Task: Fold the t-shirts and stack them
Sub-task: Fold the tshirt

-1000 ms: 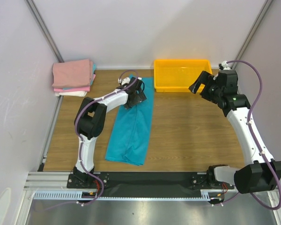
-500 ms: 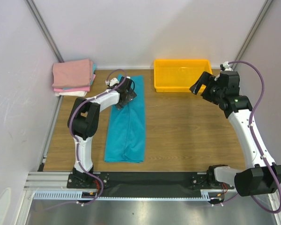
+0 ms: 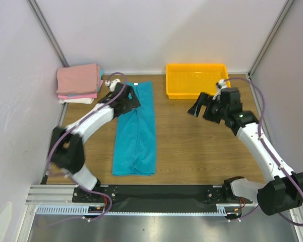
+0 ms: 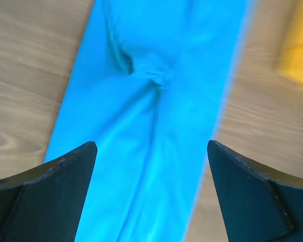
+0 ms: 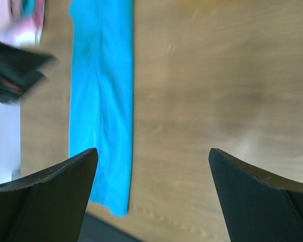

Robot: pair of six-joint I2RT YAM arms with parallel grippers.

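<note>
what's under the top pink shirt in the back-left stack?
Under the pink shirt: a teal edge, another pink layer, and a white layer at the bottom. Anything else between them is covered.

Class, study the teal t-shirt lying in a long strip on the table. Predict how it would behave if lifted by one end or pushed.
Probably floppy: the teal t-shirt lies flat with soft creases and a bunched pucker, so a lifted end would likely drape. Likely light, being thin cloth. Pushed, it would probably wrinkle rather than slide across the wooden table.
</note>
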